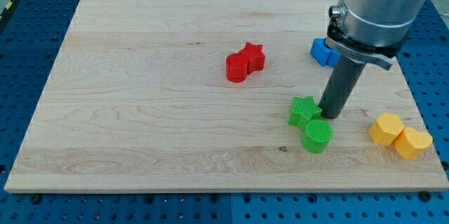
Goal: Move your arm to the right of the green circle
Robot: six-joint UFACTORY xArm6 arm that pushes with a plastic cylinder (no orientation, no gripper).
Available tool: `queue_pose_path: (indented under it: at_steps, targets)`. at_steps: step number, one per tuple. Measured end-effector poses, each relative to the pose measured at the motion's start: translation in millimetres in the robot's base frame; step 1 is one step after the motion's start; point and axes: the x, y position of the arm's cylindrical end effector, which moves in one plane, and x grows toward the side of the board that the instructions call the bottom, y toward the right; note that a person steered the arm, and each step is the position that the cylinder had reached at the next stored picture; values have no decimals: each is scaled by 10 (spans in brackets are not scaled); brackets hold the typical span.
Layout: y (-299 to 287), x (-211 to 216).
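The green circle (317, 135) lies on the wooden board (140, 112) at the view's lower right. A green star (304, 110) touches it at its upper left. My tip (330, 116) stands just above and slightly right of the green circle, close to the green star's right side. The rod rises from it to the arm's grey body at the view's top right.
A red cylinder (237, 67) and a red star (253, 56) sit together near the middle. A blue block (323, 52) is partly hidden behind the arm. Two yellow blocks (386, 128) (412, 142) lie at the right edge.
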Motion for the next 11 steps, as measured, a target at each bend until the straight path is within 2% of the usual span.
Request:
queue_pose_path:
  at_steps: [4, 5, 8, 11]
  targets:
    - [-38, -92]
    - [269, -97]
    - [206, 387]
    - [76, 605]
